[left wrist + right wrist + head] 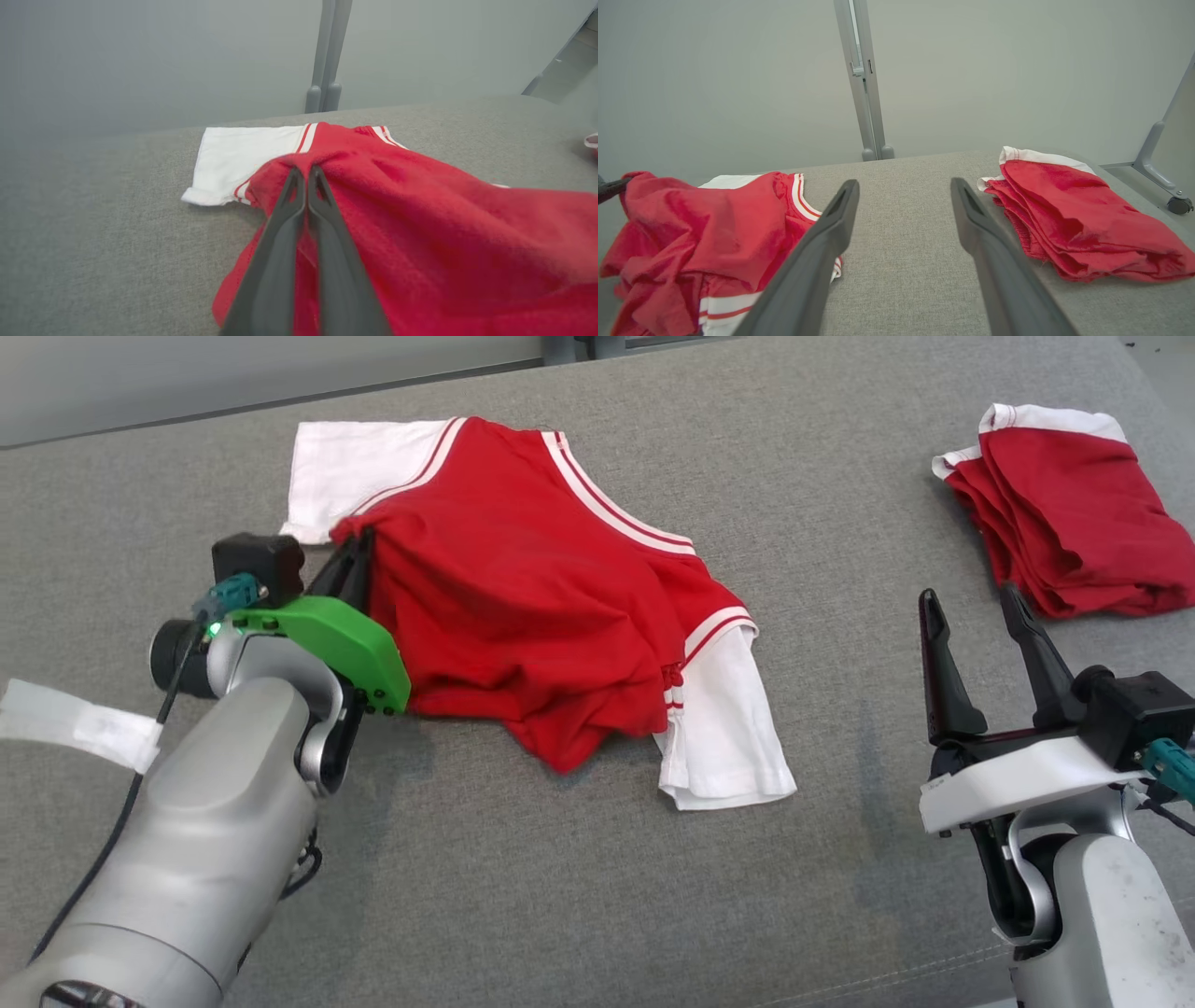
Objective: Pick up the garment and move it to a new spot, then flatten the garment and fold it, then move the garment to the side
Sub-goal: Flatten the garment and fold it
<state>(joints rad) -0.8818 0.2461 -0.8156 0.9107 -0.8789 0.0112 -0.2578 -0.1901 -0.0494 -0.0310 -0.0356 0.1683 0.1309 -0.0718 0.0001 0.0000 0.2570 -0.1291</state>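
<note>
Head view shows crumpled garment point(523, 607) on coarse upholstery point(560, 896).

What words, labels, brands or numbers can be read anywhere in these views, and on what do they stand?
No readable text anywhere.
The red shirt with white sleeves and the folded red and white garment carry stripes only, no print.
The white tape tag at the head view's left edge looks blank.
</note>
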